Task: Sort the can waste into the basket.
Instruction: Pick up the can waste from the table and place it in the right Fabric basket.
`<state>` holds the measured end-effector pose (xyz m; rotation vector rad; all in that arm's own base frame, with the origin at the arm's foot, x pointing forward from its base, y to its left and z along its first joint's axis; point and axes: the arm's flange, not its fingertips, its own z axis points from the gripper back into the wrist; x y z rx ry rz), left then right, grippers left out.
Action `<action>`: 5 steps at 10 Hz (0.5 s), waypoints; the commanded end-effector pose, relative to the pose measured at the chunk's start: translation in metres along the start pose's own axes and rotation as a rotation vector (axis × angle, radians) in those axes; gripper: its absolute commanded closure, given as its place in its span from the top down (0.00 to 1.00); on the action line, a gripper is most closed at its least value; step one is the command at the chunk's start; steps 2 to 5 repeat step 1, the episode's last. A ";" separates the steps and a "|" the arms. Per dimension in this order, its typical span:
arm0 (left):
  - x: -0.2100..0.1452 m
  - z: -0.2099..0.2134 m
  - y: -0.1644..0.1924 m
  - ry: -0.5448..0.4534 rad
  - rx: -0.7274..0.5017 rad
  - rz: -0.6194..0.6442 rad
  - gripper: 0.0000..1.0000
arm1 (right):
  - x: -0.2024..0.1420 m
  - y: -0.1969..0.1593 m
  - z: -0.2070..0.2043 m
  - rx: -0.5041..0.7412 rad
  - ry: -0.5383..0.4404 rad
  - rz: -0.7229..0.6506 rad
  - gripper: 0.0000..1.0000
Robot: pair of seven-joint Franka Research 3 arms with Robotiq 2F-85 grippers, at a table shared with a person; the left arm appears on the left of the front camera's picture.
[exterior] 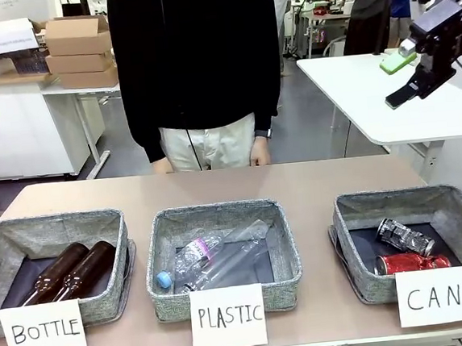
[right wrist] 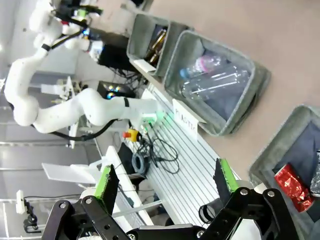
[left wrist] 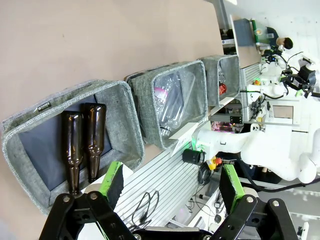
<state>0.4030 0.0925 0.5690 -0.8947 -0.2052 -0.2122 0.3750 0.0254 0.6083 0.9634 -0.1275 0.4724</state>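
Both grippers, left gripper (left wrist: 171,187) and right gripper (right wrist: 167,182), hang spread and empty above the worktop (exterior: 312,178), so you can log the red can (exterior: 411,262) and silver can (exterior: 405,237) as lying inside the CAN basket (exterior: 356,211), sorted.

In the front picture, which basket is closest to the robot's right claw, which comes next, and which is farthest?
Measured from the right claw, raised at the picture's upper right:
1. CAN basket, on the right side of the table, below the claw.
2. PLASTIC basket, in the middle.
3. BOTTLE basket, at the far left.
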 end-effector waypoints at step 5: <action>-0.002 0.001 -0.001 0.001 0.004 0.001 1.00 | 0.001 0.005 0.004 -0.004 0.005 -0.013 1.00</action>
